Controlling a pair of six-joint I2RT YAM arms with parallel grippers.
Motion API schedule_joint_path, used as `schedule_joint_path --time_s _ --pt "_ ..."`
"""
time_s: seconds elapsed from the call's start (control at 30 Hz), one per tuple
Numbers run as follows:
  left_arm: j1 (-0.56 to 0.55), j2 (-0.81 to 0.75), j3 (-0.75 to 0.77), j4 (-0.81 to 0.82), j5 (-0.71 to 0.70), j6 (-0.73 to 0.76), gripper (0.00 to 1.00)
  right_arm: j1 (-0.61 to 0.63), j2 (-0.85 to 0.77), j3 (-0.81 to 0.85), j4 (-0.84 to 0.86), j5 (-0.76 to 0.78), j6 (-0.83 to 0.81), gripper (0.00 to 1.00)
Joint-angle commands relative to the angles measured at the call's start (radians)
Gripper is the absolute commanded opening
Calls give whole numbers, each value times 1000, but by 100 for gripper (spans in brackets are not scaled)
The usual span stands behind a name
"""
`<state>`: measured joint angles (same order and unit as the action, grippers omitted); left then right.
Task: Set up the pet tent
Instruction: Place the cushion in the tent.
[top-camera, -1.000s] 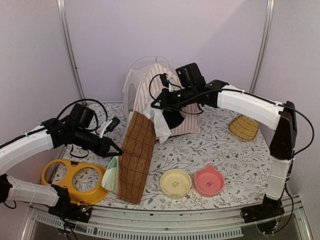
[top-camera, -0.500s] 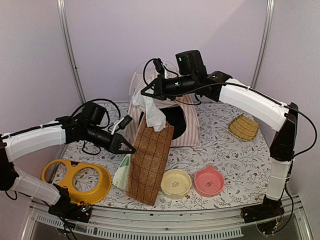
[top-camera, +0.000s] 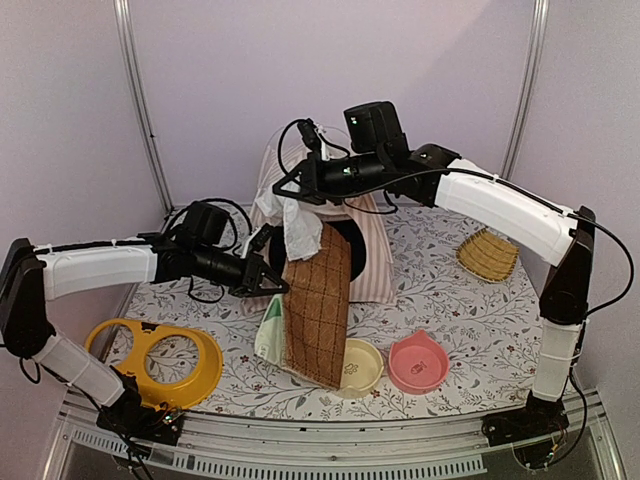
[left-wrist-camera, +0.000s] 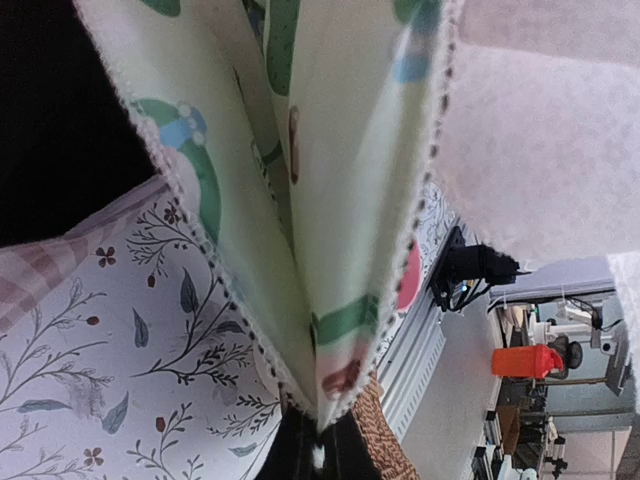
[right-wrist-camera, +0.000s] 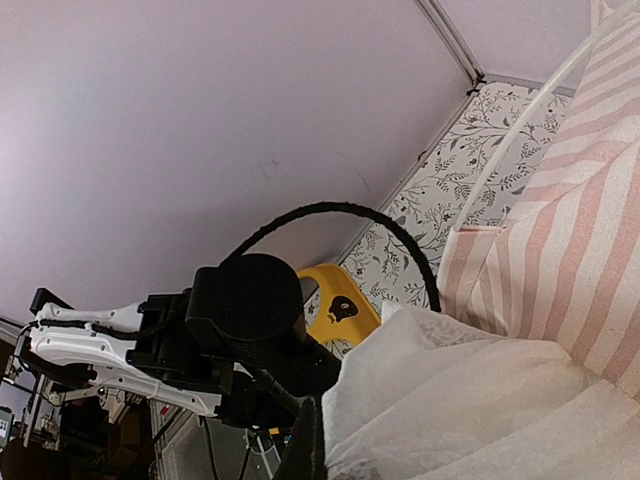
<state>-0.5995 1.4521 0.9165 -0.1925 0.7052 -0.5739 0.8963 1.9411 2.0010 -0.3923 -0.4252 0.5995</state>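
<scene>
The pet tent (top-camera: 372, 262), pink-and-white striped, stands at the back middle of the table, its dark round opening partly hidden. My right gripper (top-camera: 286, 190) is shut on a bunch of the tent's white mesh fabric (top-camera: 296, 220), held high in front of the tent. In the right wrist view the mesh (right-wrist-camera: 480, 400) fills the lower right beside the stripes (right-wrist-camera: 575, 250) and a thin clear pole (right-wrist-camera: 520, 130). A brown quilted mat (top-camera: 318, 300) hangs below the mesh. My left gripper (top-camera: 279, 287) is shut on its light green patterned edge (left-wrist-camera: 330, 200), pinched at the jaws (left-wrist-camera: 320, 440).
A yellow two-hole bowl stand (top-camera: 150, 355) lies at the front left. A cream bowl (top-camera: 360, 368), partly under the hanging mat, and a pink bowl (top-camera: 418, 362) sit at the front. A wicker basket (top-camera: 488, 254) is at the right. Metal posts flank the back wall.
My right gripper has lifted the mesh higher and leftward. My left gripper has moved right toward the tent with the green edge. The mat has swung right over the cream bowl.
</scene>
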Motion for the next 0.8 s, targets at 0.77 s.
schedule_joint_path --time_s 0.77 --pt "-16 91 410 -88 -624 197 0 51 -70 -217 117 -47 45 0"
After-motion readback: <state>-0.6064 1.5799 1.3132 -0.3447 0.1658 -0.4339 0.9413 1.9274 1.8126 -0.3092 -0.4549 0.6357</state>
